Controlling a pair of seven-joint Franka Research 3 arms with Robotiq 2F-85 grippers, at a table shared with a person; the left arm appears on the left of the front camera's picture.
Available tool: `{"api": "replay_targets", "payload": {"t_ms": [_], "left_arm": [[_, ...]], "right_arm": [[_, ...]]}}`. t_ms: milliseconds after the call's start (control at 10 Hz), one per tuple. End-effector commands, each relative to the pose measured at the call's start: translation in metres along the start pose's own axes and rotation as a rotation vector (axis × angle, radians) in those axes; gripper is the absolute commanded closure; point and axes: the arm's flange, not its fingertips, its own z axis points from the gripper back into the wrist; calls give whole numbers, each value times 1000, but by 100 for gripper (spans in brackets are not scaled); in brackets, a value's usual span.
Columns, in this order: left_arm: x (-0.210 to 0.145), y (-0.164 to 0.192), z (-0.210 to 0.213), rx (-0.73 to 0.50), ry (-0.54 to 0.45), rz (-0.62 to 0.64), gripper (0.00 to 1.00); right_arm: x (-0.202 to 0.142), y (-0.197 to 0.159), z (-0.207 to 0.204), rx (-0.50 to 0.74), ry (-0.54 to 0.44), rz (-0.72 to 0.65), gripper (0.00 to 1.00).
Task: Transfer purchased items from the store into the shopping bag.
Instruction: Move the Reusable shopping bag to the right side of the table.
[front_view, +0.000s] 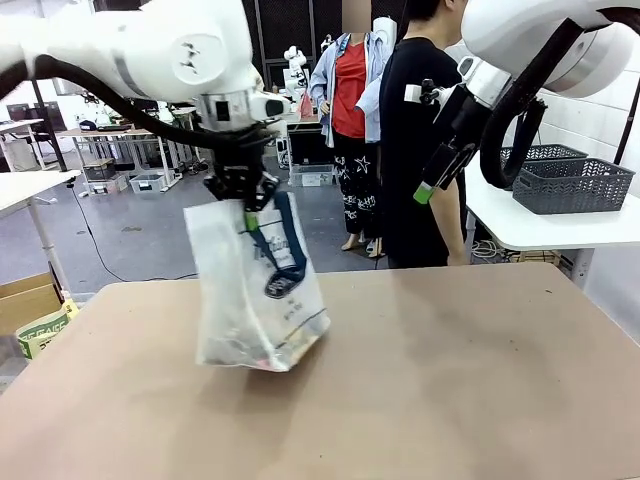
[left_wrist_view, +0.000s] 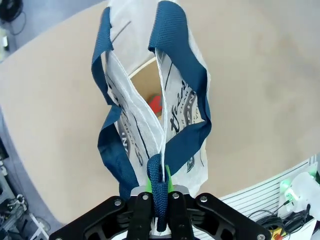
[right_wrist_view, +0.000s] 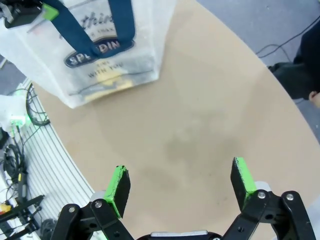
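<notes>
The left gripper (front_view: 243, 192) hangs in the upper left of the front view, pinched tight on a navy strap (left_wrist_view: 160, 192) of the shopping bag (front_view: 258, 300), and the bag dangles beneath it with its bottom resting on the table (front_view: 450, 380), left of centre. It leans a bit, the base kicked toward the right. Look down from the left wrist: the mouth gapes between the two handles, and there's a brown box (left_wrist_view: 147, 82) inside with a red packet (left_wrist_view: 156, 103) just beside it. From the right wrist, something yellowish (right_wrist_view: 112, 77) shows through the clear wall near the bottom.

The right gripper (front_view: 425, 190) waits high in the upper right of the front view, jaws spread wide, nothing in them, well apart from the bag. A person (front_view: 425, 150) stands across the table.

It looks as if the goods are already in. To do this well, I'd say keep the strap clamped and move slowly, so the load doesn't swing or tip out of that open mouth. Only one handle is held, so the bag could sag sideways.
</notes>
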Motion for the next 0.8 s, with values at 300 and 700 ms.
{"api": "replay_targets", "payload": {"t_ms": [300, 700], "left_arm": [[-76, 99, 32, 197, -138, 125, 100], [-130, 165, 26, 353, -240, 277, 100]], "right_arm": [[0, 1, 1, -17, 18, -11, 0], [0, 1, 1, -17, 18, -11, 0]]}}
